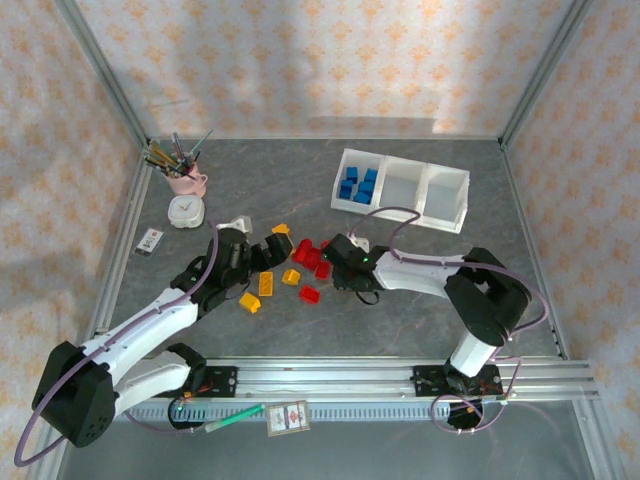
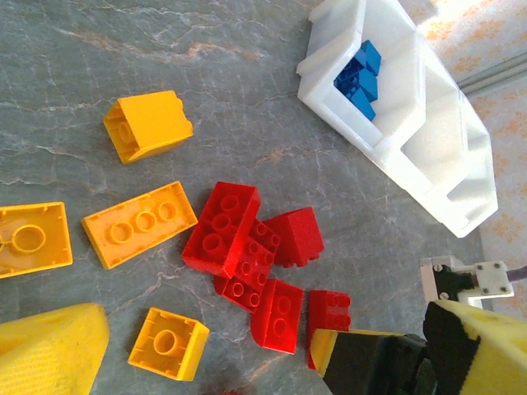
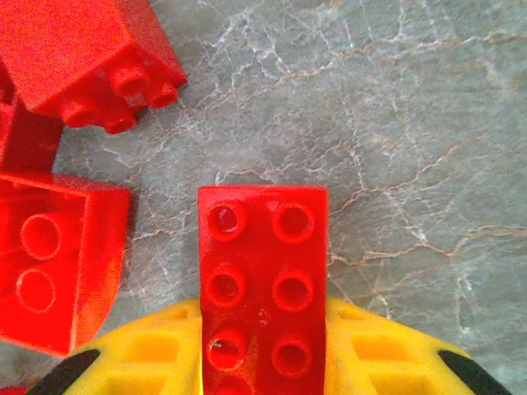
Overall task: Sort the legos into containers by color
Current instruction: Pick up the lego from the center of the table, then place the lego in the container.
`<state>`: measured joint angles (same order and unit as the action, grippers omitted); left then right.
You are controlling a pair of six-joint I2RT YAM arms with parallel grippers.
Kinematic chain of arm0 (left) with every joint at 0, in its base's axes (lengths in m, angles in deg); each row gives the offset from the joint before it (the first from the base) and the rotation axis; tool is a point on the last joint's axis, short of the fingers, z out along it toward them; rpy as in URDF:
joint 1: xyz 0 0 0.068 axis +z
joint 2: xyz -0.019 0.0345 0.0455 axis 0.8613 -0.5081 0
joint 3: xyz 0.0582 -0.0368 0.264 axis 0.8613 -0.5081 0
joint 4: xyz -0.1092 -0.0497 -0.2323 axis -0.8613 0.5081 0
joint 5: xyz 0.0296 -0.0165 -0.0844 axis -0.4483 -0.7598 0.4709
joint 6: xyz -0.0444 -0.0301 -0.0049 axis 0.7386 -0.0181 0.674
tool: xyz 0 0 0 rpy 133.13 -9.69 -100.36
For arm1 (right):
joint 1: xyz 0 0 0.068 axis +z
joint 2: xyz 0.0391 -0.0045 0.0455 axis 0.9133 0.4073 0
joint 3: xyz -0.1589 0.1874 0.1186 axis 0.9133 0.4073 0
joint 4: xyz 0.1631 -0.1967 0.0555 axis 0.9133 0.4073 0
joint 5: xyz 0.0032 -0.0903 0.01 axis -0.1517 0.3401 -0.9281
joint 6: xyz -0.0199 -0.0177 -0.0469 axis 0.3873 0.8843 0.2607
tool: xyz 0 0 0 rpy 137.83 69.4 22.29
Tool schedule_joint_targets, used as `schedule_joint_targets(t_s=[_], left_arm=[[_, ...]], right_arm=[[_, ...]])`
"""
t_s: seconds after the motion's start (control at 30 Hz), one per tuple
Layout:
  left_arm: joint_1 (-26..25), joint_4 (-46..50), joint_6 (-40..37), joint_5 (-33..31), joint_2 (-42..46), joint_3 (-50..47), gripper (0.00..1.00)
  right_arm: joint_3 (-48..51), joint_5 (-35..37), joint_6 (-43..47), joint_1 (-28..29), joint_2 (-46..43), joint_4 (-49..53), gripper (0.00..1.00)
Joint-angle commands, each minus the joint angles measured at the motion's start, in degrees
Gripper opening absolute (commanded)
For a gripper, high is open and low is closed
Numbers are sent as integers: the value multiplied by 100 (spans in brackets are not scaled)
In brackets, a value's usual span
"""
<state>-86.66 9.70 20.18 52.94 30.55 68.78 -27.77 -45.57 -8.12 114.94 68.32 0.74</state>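
My right gripper (image 3: 263, 350) is shut on a long red lego (image 3: 263, 271), one yellow finger (image 3: 156, 350) on each long side; the brick lies low over the grey table. In the top view this gripper (image 1: 336, 260) sits at the right edge of the red pile (image 1: 308, 254). More red legos (image 2: 247, 247) lie bunched together. Yellow legos (image 2: 140, 222) are scattered to the left of them. My left gripper (image 1: 260, 254) hovers open among the yellow bricks with nothing between its fingers (image 2: 49, 354). The containers (image 1: 402, 190) stand at the back right, with blue legos (image 1: 358, 185) in the left compartment.
A pink cup of pens (image 1: 184, 172) and a small white clock (image 1: 184, 211) stand at the back left. A small card (image 1: 150, 241) lies by the left rail. The tray's middle (image 1: 402, 186) and right compartments hold nothing that I can see.
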Motion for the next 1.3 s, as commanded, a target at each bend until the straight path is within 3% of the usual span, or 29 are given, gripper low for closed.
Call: schedule_joint_targets(t_s=[0.0,0.33,0.7,0.9,1.0,1.2,1.27], left_arm=[[42,-110,-47,163,-96,304,99],[-423,-514,94,97,-701,632,99],[-603,-937,119,122,-1451,1183,99],[-602,-1171,137,188,-1872,1507,99],[-602,-1209,95,253,-2031,1636,99],[-593,-1104,42,206,-2109,1759,99],[-585,-1103,32,204,-2107,1780,99]], right_arm=[[-223,291,181,-199,-441,271,29],[-573,353,910,-1660,-842,211,29],[-1891,460,1557,-2977,296,-146,29],[-2584,420,1928,-3326,1159,-268,30],[-3005,513,2037,-3368,1548,-103,36],[-3195,588,2161,-3387,1516,-58,50],[-3148,595,2155,-3381,1403,-11,51]])
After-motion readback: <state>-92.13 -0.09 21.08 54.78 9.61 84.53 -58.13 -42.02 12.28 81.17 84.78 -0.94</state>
